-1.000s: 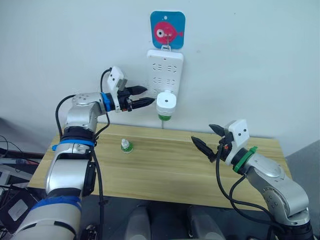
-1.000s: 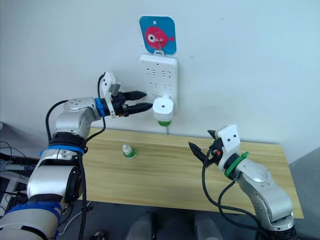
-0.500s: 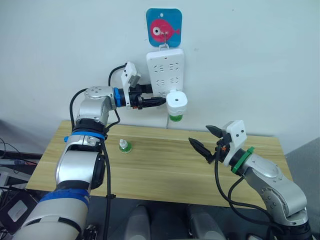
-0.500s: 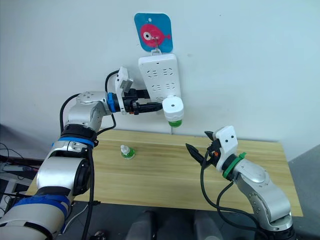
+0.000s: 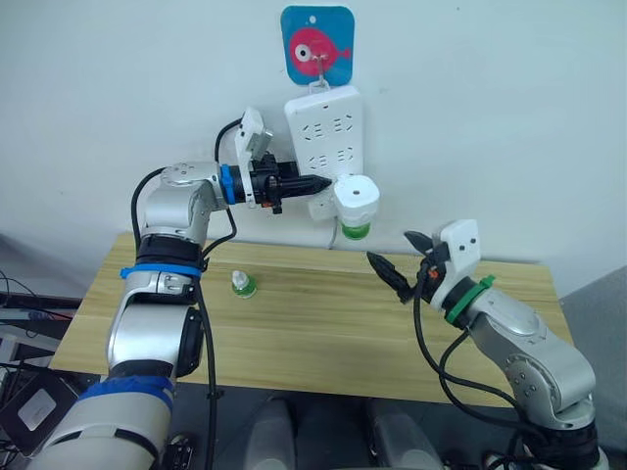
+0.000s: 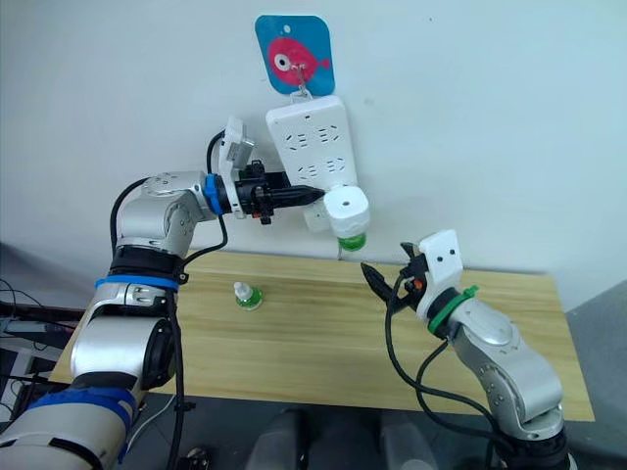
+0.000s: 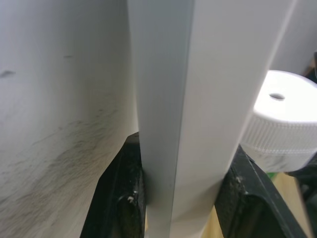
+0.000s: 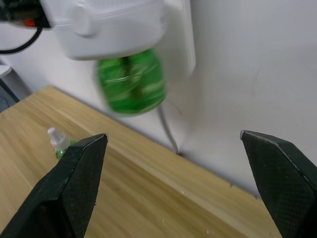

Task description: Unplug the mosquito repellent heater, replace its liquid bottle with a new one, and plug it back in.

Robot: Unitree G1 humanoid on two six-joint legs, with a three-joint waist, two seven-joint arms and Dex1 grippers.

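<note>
Open tabletop — lone bottle

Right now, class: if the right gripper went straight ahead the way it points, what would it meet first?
Probably the green liquid bottle under the mosquito repellent heater; the right gripper is open and apart from it, though depth is uncertain.

It looked like a lab test corner: a bare white wall, a plain wooden tabletop, loose cables at lower left.
</note>
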